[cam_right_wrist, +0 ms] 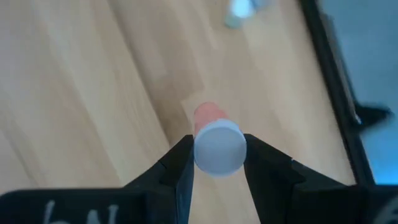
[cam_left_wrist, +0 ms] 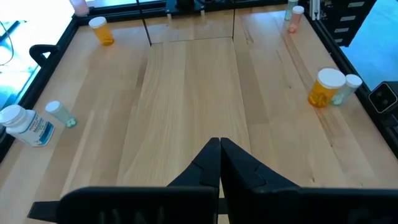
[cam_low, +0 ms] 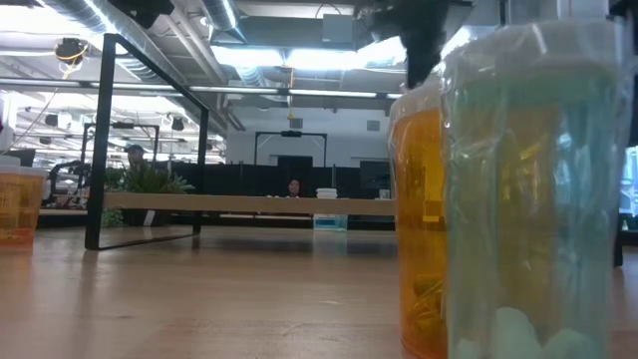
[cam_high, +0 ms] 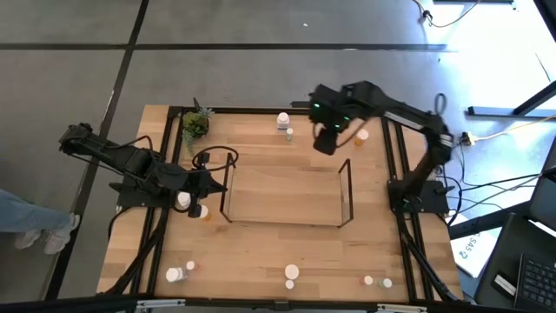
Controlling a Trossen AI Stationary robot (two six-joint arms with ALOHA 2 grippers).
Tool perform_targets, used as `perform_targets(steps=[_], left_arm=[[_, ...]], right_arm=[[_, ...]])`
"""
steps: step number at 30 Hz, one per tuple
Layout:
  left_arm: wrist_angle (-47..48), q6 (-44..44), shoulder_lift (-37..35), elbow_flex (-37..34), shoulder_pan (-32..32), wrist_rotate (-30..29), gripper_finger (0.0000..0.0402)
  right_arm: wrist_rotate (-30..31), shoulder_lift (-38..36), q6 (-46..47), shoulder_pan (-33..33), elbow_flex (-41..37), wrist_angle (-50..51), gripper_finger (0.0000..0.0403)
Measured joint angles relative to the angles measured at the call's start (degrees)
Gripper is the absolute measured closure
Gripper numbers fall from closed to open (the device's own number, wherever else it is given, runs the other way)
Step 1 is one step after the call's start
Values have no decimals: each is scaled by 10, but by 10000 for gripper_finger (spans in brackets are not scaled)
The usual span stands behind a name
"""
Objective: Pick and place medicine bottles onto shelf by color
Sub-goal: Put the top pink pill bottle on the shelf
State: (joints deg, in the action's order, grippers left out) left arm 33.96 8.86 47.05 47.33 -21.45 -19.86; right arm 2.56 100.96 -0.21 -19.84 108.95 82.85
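Shelf (cam_high: 285, 193): wood surface bare between upright wire end frames; bottles (cam_high: 284, 121) stand along table (cam_high: 261, 252) far and near edges.

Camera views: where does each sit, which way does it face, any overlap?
High: overhead, straight down on table, shelf, both arms.
Low: table-top height, level across the table; no arm clearly shown.
Left wrist: on left arm, along the shelf board; shut left claw in front.
Right wrist: on right arm, down at table; right claw grips pink bottle.
Shared: low and left wrist see the orange bottle.
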Motion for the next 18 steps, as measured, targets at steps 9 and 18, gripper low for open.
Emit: perform_targets(steps=[9,18], left_arm=[[0,23,0,0,0,0,401],[16,41,0,0,0,0,401]], right_arm=[[-46,129,-136,0,27,-24,276],[-33,182,-120,0,27,-136,276]])
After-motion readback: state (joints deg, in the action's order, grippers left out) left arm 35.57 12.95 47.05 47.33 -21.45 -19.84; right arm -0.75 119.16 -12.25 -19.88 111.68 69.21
